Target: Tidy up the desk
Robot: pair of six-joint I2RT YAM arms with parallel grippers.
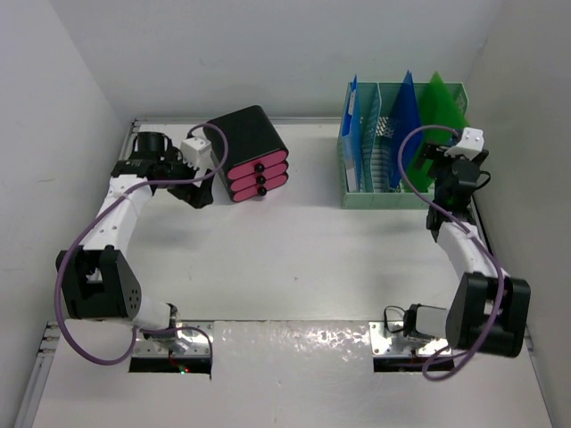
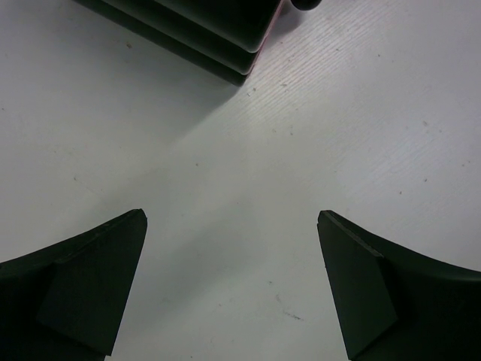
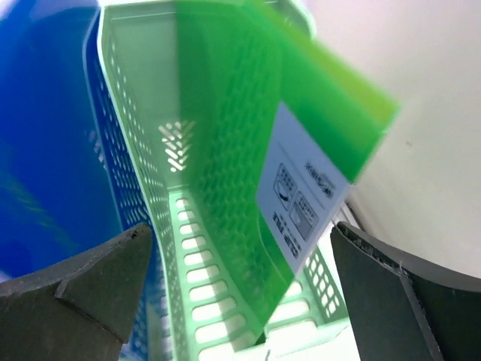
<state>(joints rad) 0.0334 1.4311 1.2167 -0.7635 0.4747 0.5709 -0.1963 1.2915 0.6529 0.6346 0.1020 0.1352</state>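
Observation:
The desk (image 1: pixel 321 259) is a white tabletop with a shiny strip along its near edge. A black drawer box with pink drawers (image 1: pixel 252 153) stands at the back left. A green slotted file rack (image 1: pixel 393 165) stands at the back right, holding blue folders (image 1: pixel 403 125) and a green folder (image 1: pixel 443 105). My left gripper (image 1: pixel 198 192) is open and empty, just left of the drawer box; its wrist view shows bare desk (image 2: pixel 240 188) and the box's corner (image 2: pixel 218 37). My right gripper (image 1: pixel 443 183) is open at the rack's right end, its jaws either side of the green folder (image 3: pixel 248 188).
White walls enclose the desk on the left, back and right. The green folder, the rack's mesh divider (image 3: pixel 143 150) and a blue folder (image 3: pixel 45 150) fill the right wrist view. Both arm bases sit on metal plates at the near edge (image 1: pixel 294 343).

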